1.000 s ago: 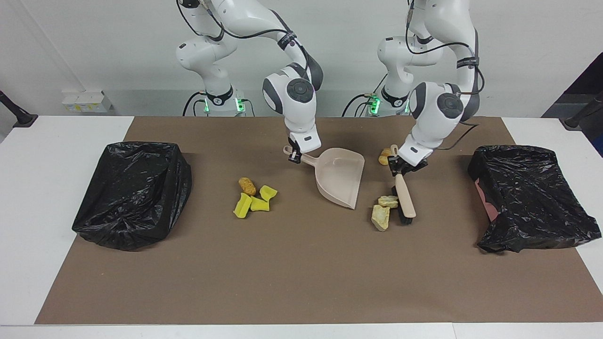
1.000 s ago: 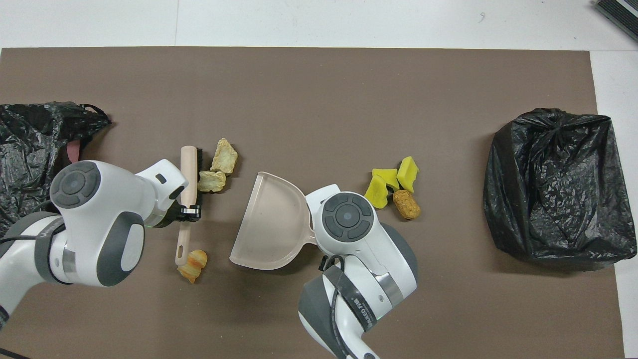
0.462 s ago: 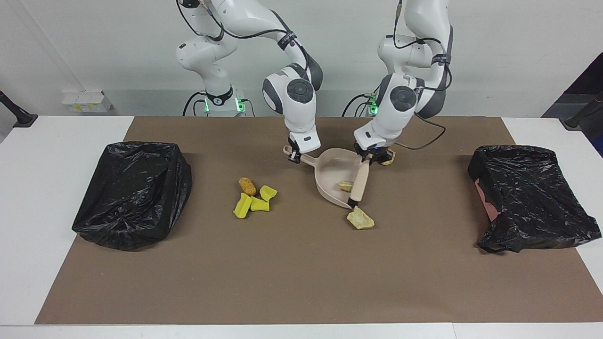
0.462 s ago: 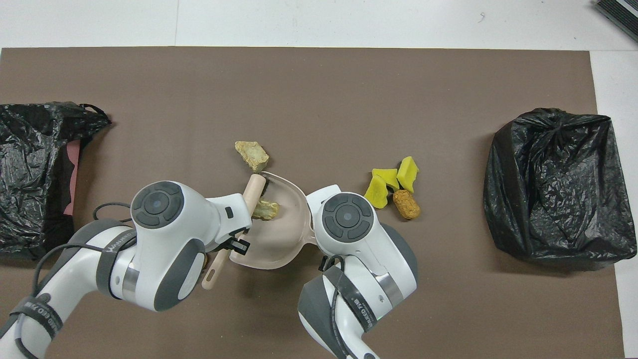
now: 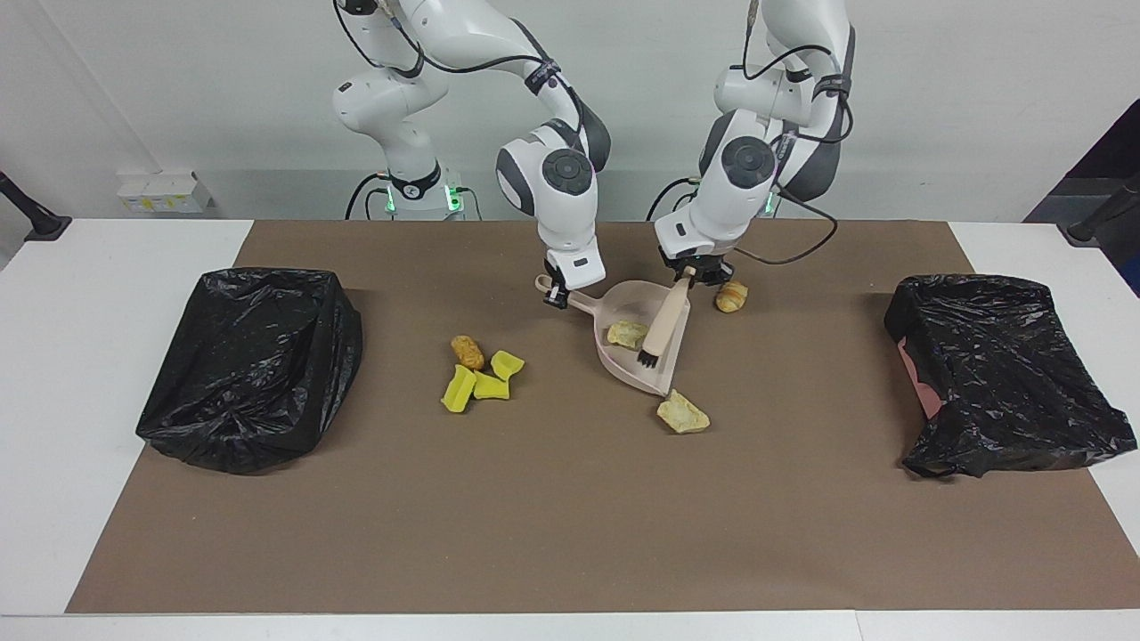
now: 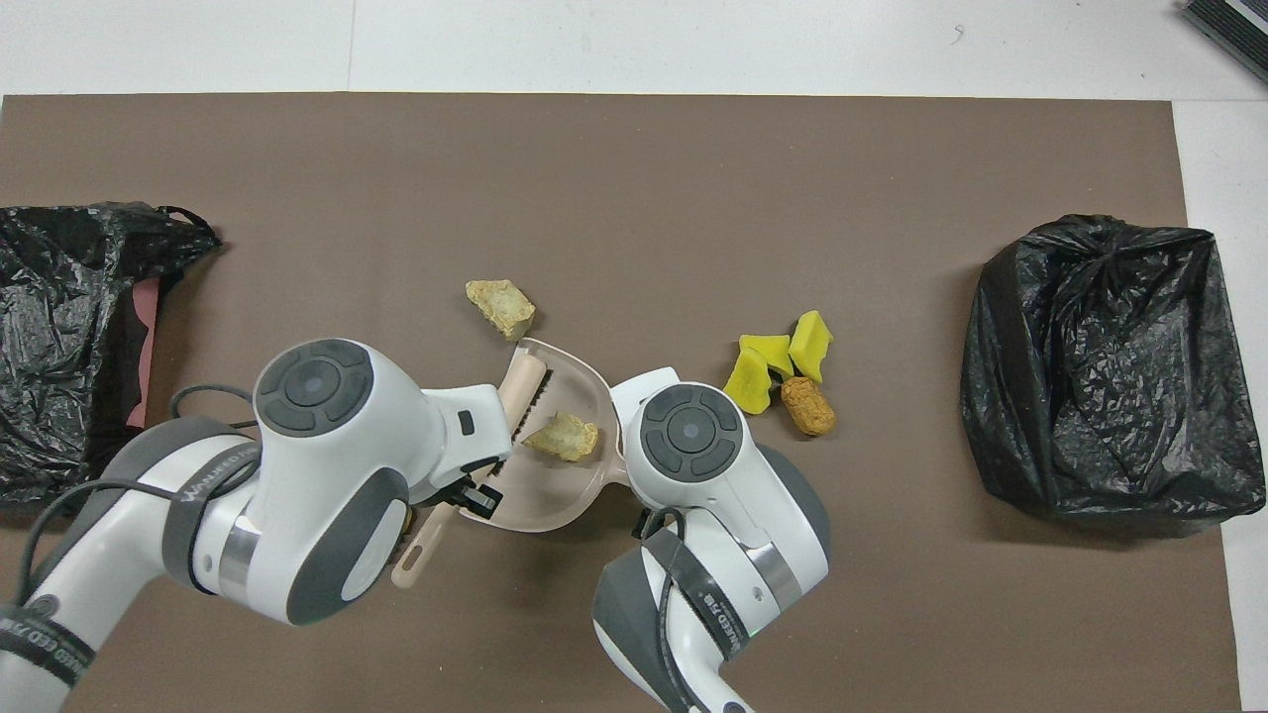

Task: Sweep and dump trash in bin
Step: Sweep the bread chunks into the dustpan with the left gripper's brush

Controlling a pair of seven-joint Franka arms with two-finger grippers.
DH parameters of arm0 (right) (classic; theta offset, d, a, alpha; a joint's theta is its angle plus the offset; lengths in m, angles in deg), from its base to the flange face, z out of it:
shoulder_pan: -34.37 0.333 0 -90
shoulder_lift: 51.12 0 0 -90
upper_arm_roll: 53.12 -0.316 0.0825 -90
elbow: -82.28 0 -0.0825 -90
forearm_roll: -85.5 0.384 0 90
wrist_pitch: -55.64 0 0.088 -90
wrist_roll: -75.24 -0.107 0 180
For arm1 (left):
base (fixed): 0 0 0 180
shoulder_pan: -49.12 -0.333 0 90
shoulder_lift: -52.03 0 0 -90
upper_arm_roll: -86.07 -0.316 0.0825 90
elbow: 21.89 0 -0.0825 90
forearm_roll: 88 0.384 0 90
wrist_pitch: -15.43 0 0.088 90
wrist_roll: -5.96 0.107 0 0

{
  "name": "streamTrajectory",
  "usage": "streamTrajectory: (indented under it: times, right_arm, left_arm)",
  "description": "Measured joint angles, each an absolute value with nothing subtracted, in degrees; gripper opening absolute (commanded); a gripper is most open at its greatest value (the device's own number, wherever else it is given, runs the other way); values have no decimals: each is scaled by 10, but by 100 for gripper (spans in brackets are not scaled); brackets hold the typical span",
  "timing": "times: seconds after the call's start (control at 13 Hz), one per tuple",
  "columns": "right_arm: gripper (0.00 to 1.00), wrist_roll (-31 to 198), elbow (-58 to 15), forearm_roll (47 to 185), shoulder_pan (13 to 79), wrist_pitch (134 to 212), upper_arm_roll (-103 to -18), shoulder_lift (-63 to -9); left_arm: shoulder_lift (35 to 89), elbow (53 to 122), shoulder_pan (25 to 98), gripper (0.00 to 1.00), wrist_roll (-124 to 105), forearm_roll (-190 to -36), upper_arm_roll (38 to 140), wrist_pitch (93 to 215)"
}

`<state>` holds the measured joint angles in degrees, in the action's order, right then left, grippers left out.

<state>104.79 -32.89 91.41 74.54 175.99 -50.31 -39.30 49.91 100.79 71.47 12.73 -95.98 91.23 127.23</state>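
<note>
Well off from the dustpan (image 5: 634,307), at the right arm's end of the bench, sits one black-lined bin (image 5: 249,365). A carry there is long enough for a loaded pan to tip and spill.

Between that bin and the dustpan lie the orange-brown nugget (image 5: 467,352) and three yellow sponge pieces (image 5: 481,381), bunched together and unswept. They lie toward the pan's closed back, so it would need turning or moving. A blind push with the wall would probably just scatter them.

The right pincer (image 5: 554,296) is clenched on the dustpan's handle. The hold is at the very end of the handle, so a hard brush stroke could swivel the pan.

One pale bread chunk (image 5: 628,334) rests inside the dustpan. The brush (image 5: 666,316) lies slanted over the pan, bristles down near the lip, with the left pincer (image 5: 693,274) grasping its handle. Drawing the brush back out carelessly might drag that chunk out with it.

A second bread chunk (image 5: 683,414) lies on the bench just off the lip's corner, farther from the robots than the dustpan. A stroke starting short of it would likely knock it farther off.

A third chunk (image 5: 730,296) lies beside the dustpan toward the left arm's end, close under the left arm, where it is easily missed or bumped.

The second bin (image 5: 1006,374) stands well apart from the dustpan, at the left arm's end.
</note>
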Motion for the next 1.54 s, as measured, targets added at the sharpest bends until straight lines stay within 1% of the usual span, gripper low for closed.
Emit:
streamTrajectory:
  times: [0.23, 0.38, 0.62, 0.77, 0.92, 1.15, 1.38, 1.54]
  right_arm:
    - [0, 1014, -330, 913, 753, 1760, -503, -395]
    - [0, 1010, -330, 913, 753, 1760, -503, -395]
    - [0, 970, -331, 913, 755, 1760, -503, -395]
    - [0, 959, -332, 913, 757, 1760, -503, -396]
    - [0, 957, -333, 913, 757, 1760, -503, -397]
    - [0, 956, -334, 913, 757, 1760, -503, -398]
    - [0, 953, -335, 913, 757, 1760, -503, -398]
    - [0, 953, -335, 913, 757, 1760, -503, -398]
  left_arm:
    - [516, 992, 662, 0, 163, -940, 907, 1311]
    - [559, 970, 632, 0, 191, -928, 905, 1345]
    - [639, 910, 600, 0, 232, -910, 905, 1357]
    - [659, 902, 600, 0, 259, -909, 908, 1354]
    - [656, 909, 603, 0, 289, -909, 914, 1337]
    - [636, 925, 613, 0, 328, -909, 917, 1284]
    - [606, 933, 655, 0, 332, -909, 919, 1205]
    - [585, 948, 695, 0, 325, -909, 921, 1185]
